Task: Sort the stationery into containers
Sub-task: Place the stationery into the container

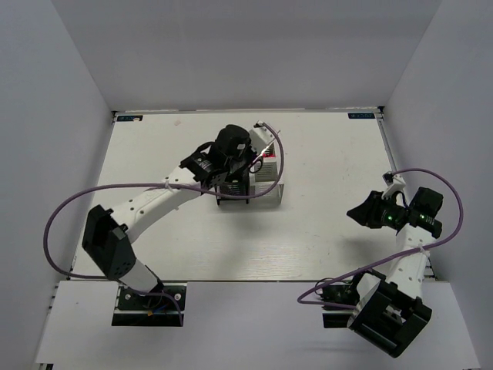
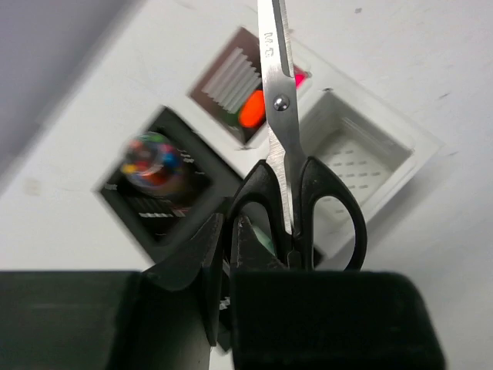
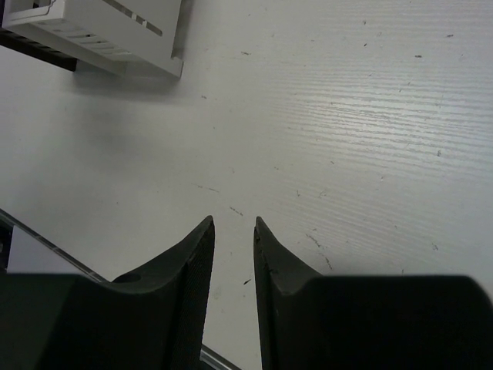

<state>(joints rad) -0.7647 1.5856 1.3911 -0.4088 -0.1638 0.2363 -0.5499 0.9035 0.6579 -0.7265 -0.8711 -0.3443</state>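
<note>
In the left wrist view my left gripper point(image 2: 229, 235) is shut on one black handle loop of the steel scissors point(image 2: 282, 123), whose blades point away from the camera over the containers. Below them the black container point(image 2: 127, 204) holds a clear tube point(image 2: 152, 158) with coloured bits in one compartment. Orange point(image 2: 250, 110) and pink point(image 2: 299, 77) marker ends show in one compartment of the white container. The white container point(image 2: 385, 135) has a bare compartment beside the scissors. A pale-green piece point(image 2: 266, 239) shows through the handle loop. My right gripper point(image 3: 233, 223) is open over bare table, holding nothing.
From above, the left gripper point(image 1: 231, 166) hovers over the black container point(image 1: 231, 194) and white container point(image 1: 268, 189) at mid-table. The right gripper point(image 1: 362, 212) sits far right, near the table's right edge. White walls enclose the table point(image 1: 323, 154) on three sides.
</note>
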